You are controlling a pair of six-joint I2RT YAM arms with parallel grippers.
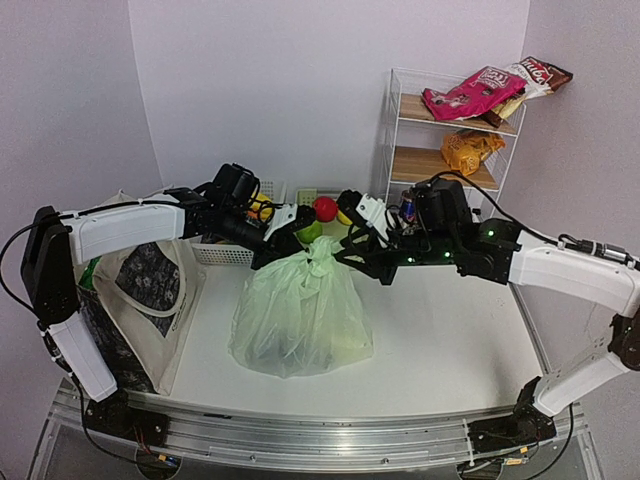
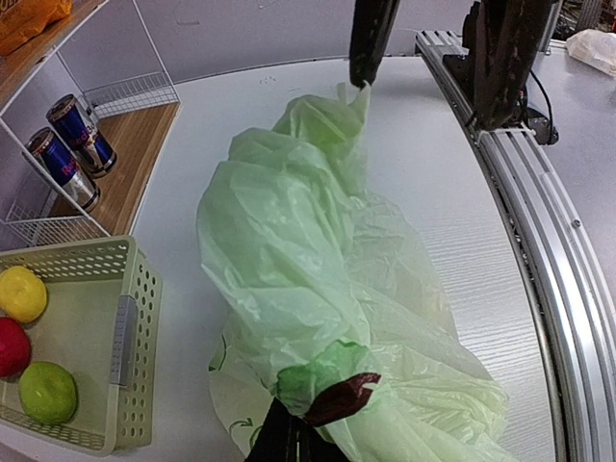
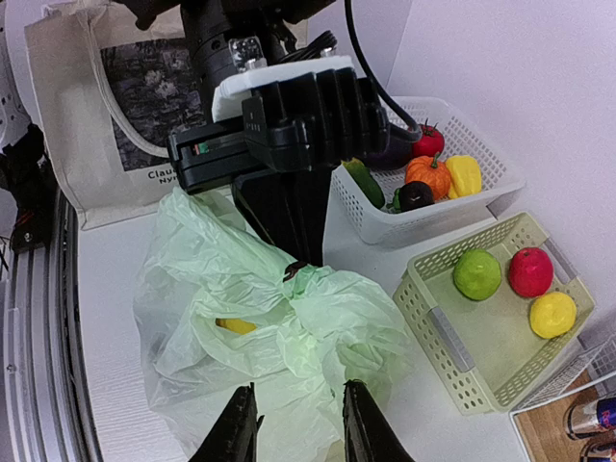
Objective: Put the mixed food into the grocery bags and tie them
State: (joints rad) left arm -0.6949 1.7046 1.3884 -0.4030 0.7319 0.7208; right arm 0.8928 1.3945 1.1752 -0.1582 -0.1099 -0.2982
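The pale-green plastic bag [image 1: 300, 315] stands mid-table, its top gathered into a bunch. A yellow banana [image 3: 236, 327] shows through the plastic. My left gripper [image 1: 290, 243] is shut on the bunched top, as the left wrist view [image 2: 298, 435] shows from close up. My right gripper [image 1: 348, 255] is open just right of the bunch. In the right wrist view [image 3: 298, 428] its fingers straddle loose plastic without pinching it. The cream tote [image 1: 150, 290] stands at the left. Two blue-silver cans [image 2: 72, 149] and an orange packet [image 1: 470, 150] are on the shelf rack.
A pale green basket [image 3: 438, 332] with round fruit and a white basket [image 3: 462, 207] with vegetables stand behind the bag. The wire shelf rack [image 1: 395, 150] at back right holds a pink packet [image 1: 470, 92] on top. The metal rail [image 2: 549, 260] runs along the near edge.
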